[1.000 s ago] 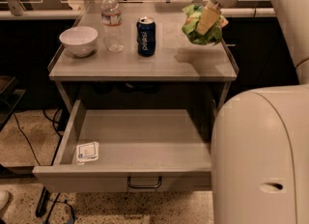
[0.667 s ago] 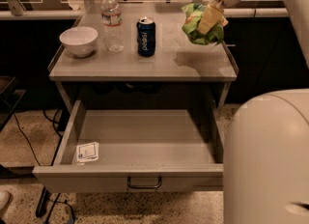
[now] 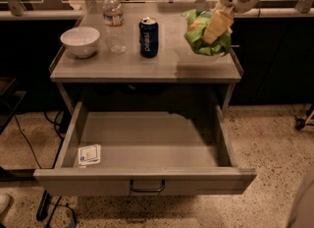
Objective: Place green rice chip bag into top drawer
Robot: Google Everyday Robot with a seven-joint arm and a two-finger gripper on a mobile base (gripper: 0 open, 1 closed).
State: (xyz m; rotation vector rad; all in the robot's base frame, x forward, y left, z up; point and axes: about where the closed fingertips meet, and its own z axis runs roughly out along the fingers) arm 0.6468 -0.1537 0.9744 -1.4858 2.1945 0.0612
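Note:
The green rice chip bag (image 3: pixel 203 38) is crumpled and held above the right end of the grey table top (image 3: pixel 147 65). My gripper (image 3: pixel 217 25) comes down from the top right and is shut on the bag, its pale fingers (image 3: pixel 219 22) pressed into the bag's upper part. The top drawer (image 3: pixel 147 148) is pulled fully open below the table, with a dark bar handle (image 3: pixel 147 187) on its front. Its floor is bare except for a small white packet (image 3: pixel 90 154) at the front left.
A blue Pepsi can (image 3: pixel 148 37), a clear water bottle (image 3: pixel 114 21) and a white bowl (image 3: pixel 80 41) stand on the table's left and middle. Black cables (image 3: pixel 29 143) run over the speckled floor at left. A rail (image 3: pixel 147 11) runs behind the table.
The white robot body at lower right has left the view. The gripper holds the bag in about the same place over the table's right end.

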